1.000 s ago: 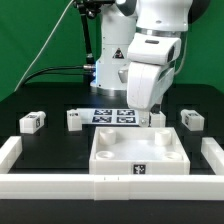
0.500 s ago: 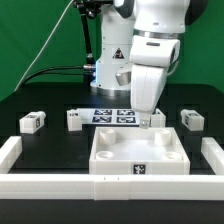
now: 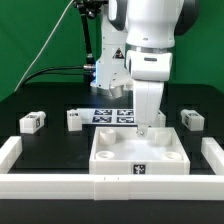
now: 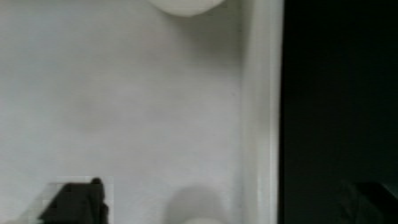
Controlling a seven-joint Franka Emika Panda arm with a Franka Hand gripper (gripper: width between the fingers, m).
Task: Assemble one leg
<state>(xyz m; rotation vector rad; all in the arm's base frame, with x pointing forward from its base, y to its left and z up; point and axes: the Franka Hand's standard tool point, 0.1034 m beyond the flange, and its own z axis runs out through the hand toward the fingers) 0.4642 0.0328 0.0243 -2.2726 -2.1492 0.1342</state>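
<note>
Seems to call first for a grip on the tray (image 3: pixel 105 168), to seat it before any leg goes in. Lower the tool (image 3: pixel 146 130) slowly, keeping the tray's wall centred between the jaws, one finger inside and one outside. Close only once both tips sit below the rim, to avoid shoving the wall aside. Steer clear of the corner socket, to leave it free for a leg. Keep the wrist plumb, to avoid tipping the tray on the table (image 3: pixel 50 148).

Points straight down, forearm near vertical, wrist over the middle of the tray's far wall, at about twelve o'clock from the tray's middle in the exterior view. Stands wide, gripping nothing. Shows one dark finger (image 4: pixel 71 200) in the wrist view, well off the centre line over the tray's floor, the pale wall running up between; the other finger hardly readable against the dark. Touching the tray or not: cannot tell.

Nearest leg (image 3: pixel 190 118) loose on the table at about two o'clock from the tool, untouched. Another leg (image 3: pixel 74 119) at about ten o'clock, beside the marker board (image 3: pixel 112 115).
</note>
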